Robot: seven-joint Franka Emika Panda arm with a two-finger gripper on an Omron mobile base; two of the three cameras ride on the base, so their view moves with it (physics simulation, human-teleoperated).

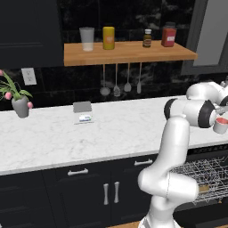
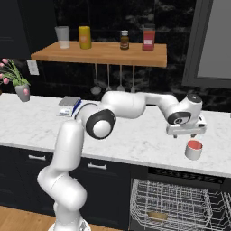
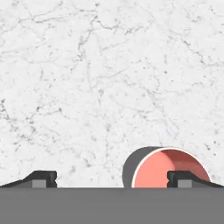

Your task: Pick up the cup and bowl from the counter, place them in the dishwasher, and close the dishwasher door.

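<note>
Jaws wide over round red-lined cup (image 3: 168, 169) on veined marble counter (image 3: 96, 78)

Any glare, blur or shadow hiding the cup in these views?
Hand view: sharp, even light, the cup casts no visible shadow on the counter. Right base view: slightly soft, no glare, cup clear below the open gripper. Left base view: cup partly hidden by the arm.

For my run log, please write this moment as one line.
gripper: open, above cup | cup: upright on counter, not held | dishwasher: open, rack out
</note>
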